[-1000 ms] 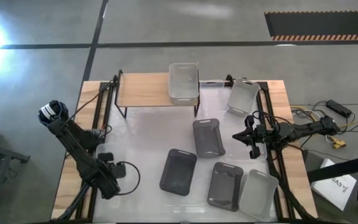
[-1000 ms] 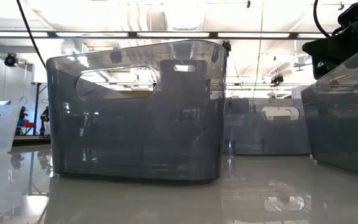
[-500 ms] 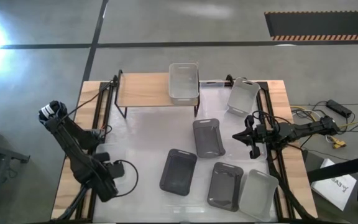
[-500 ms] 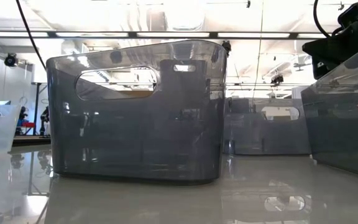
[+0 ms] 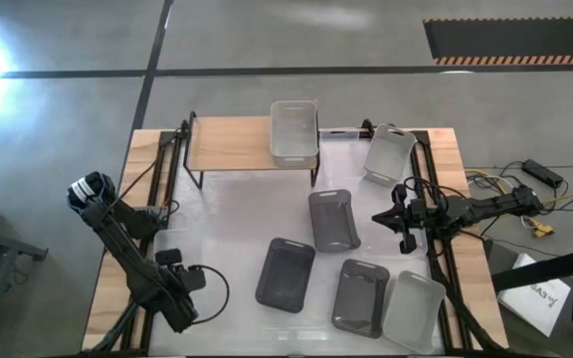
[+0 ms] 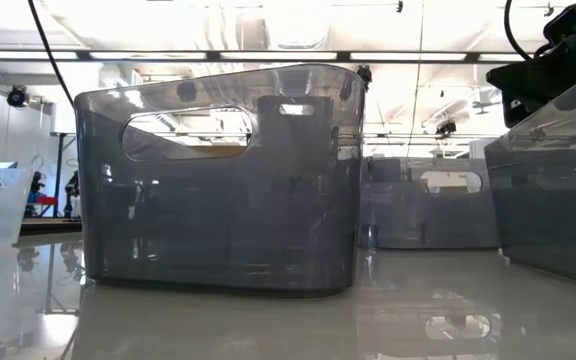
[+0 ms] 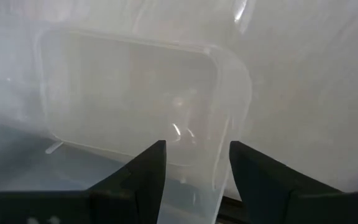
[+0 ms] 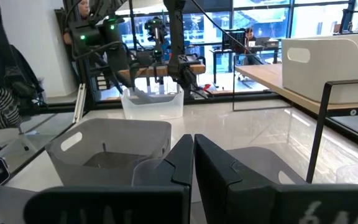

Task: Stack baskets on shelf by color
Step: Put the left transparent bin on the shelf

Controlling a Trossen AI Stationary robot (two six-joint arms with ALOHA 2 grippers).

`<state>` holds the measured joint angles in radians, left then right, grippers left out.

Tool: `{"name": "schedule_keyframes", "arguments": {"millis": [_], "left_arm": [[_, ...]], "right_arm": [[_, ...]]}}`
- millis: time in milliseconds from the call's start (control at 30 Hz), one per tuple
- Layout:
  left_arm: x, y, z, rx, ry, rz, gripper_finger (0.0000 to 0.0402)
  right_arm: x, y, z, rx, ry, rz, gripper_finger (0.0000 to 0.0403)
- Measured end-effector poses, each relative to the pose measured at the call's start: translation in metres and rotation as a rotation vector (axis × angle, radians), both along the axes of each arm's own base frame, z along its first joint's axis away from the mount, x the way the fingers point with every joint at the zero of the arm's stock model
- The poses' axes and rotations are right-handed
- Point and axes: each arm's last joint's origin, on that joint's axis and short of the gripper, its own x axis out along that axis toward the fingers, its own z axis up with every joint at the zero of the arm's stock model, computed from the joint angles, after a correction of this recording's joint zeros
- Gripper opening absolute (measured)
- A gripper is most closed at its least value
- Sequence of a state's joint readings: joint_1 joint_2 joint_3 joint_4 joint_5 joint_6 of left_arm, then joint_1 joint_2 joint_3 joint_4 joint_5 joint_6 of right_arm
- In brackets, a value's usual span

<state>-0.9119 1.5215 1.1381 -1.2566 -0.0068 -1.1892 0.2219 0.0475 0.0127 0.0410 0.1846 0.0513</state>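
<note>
The wooden shelf point(image 5: 232, 144) stands at the far left of the table, with a whitish basket point(image 5: 294, 131) on its right end. A clear basket point(image 7: 129, 99) sits at the table's left side, also seen across the table point(image 8: 153, 102). My left gripper point(image 7: 194, 155) points down over it, open. One finger stands inside the basket's end wall point(image 7: 224, 143) and one outside, with a gap on both sides. Three dark grey baskets point(image 5: 333, 220) point(image 5: 286, 273) point(image 5: 359, 295) and two light grey ones point(image 5: 389, 152) point(image 5: 414, 310) rest on their bottoms on the table. My right gripper point(image 5: 381, 217) is shut and level at the right side.
Black frame rails run along the table's left side point(image 5: 162, 169) and right side point(image 5: 436, 259). In the low view a dark grey basket point(image 6: 218, 180) fills the foreground, with another point(image 6: 558, 190) at the right. Bare tabletop lies between the shelf and the dark baskets point(image 5: 237, 224).
My left gripper has moved a little toward the table's near edge, still open and pointing down. The baskets and my right arm have stayed where they were.
</note>
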Motion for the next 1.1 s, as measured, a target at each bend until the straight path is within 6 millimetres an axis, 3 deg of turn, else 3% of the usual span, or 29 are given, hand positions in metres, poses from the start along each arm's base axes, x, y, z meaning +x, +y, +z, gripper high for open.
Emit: {"name": "schedule_keyframes", "arguments": {"millis": [267,633,1100], "left_arm": [[0.002,-0.005,-0.003,-0.039,0.013,0.0,0.0164],[0.0,-0.004,0.02,-0.104,-0.016,0.008,0.0164],[0.006,-0.019,-0.012,-0.057,-0.005,-0.016,0.0164]], "right_arm": [[0.0,0.0,0.0,0.0,0.0,0.0,0.0009],[0.0,0.0,0.0,0.0,0.0,0.0,0.0009],[0.0,0.0,0.0,0.0,0.0,0.0,0.0009]]}}
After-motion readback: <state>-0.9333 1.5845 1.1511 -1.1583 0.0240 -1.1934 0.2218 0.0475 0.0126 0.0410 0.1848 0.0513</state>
